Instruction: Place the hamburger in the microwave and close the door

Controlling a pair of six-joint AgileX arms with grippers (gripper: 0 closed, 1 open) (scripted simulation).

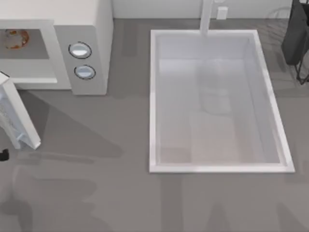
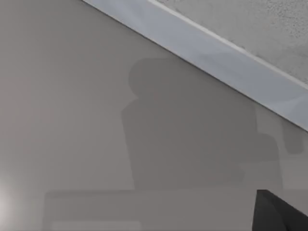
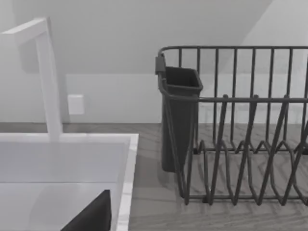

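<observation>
White microwave (image 1: pixel 87 34) with a grey panel and two silver-blue knobs (image 1: pixel 80 50); orange-brown and whitish hamburger (image 1: pixel 16 38); white-framed door (image 1: pixel 19 121) with a speckled grey window; white sink (image 1: pixel 217 164) and tap (image 3: pixel 48 82); grey table (image 1: pixel 96 193); black wire rack (image 3: pixel 240 144) with a dark cup (image 3: pixel 178 115)

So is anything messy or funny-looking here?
Nothing is spilled or broken. The one unfinished thing: the door of the microwave hangs wide open, swung out over the table at the top view's left edge, with the hamburger sitting inside. The sink and dish rack look tidy.
</observation>
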